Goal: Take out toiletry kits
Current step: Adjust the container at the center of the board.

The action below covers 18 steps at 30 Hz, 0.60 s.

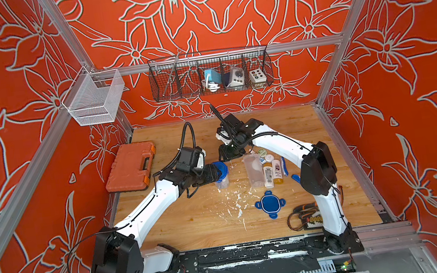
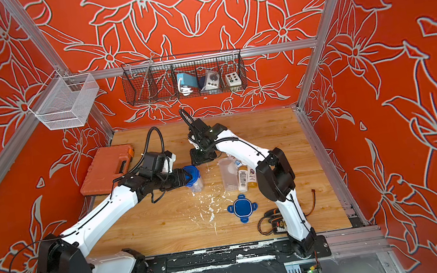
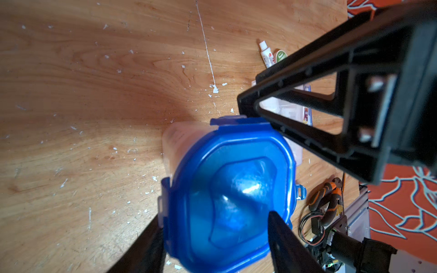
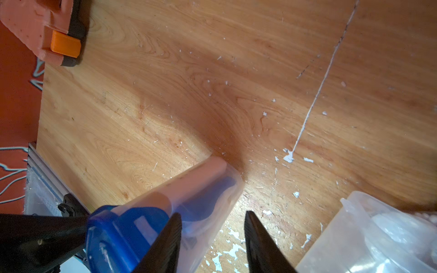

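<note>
Progress looked approx. halfway to us: one kit out, one still packed. Just beside the right gripper (image 1: 227, 154), on its side away from the left gripper (image 1: 216, 172), we saw the open tub (image 1: 254, 171), which looked empty in both top views. The first kit (image 1: 270, 170) was spread close beside it: white bottles (image 1: 268, 175), amber bottle (image 1: 278, 181), green-and-white tin (image 1: 262, 152), toothbrush (image 1: 284, 165), small tube (image 3: 266, 55). The loose lid (image 1: 269, 204) lay well apart from both grippers, back toward the arm bases.

The second kit (image 4: 208, 201) sat inside the lidded tub (image 1: 222, 183), directly under the left gripper; thru the wall only a blue part of it showed, rest unreadable. Its blue lid (image 3: 231, 189) was on, though some tabs looked flipped out; we couldn't tell how many. The left gripper's jaws straddled the lidded tub, apparently holding it. The right gripper's jaws were parted & empty, one finger (image 3: 307, 137) at the lid's edge. Left to do, by our reckoning: unlatch, lift lid, empty kit no. 2.
</note>
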Motion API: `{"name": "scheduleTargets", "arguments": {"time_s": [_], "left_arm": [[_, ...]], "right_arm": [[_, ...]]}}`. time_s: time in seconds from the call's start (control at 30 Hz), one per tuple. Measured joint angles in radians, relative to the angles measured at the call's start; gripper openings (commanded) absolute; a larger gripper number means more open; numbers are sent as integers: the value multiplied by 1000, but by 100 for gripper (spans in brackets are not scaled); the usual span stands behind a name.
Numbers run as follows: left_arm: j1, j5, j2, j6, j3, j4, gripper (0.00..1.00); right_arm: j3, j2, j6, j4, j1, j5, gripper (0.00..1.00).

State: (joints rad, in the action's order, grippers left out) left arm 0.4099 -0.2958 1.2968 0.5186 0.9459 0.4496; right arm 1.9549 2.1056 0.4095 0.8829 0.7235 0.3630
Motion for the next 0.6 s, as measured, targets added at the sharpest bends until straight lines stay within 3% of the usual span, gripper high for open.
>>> {"name": "scheduleTargets", "arguments": {"time_s": [0.47, 0.6], "left_arm": [[-34, -84, 68, 29, 9, -97, 59], [-34, -103, 77, 37, 10, -110, 64]], "right_arm": [[14, -1, -4, 44, -30, -62, 52], [-20, -42, -3, 24, -35, -83, 49]]}}
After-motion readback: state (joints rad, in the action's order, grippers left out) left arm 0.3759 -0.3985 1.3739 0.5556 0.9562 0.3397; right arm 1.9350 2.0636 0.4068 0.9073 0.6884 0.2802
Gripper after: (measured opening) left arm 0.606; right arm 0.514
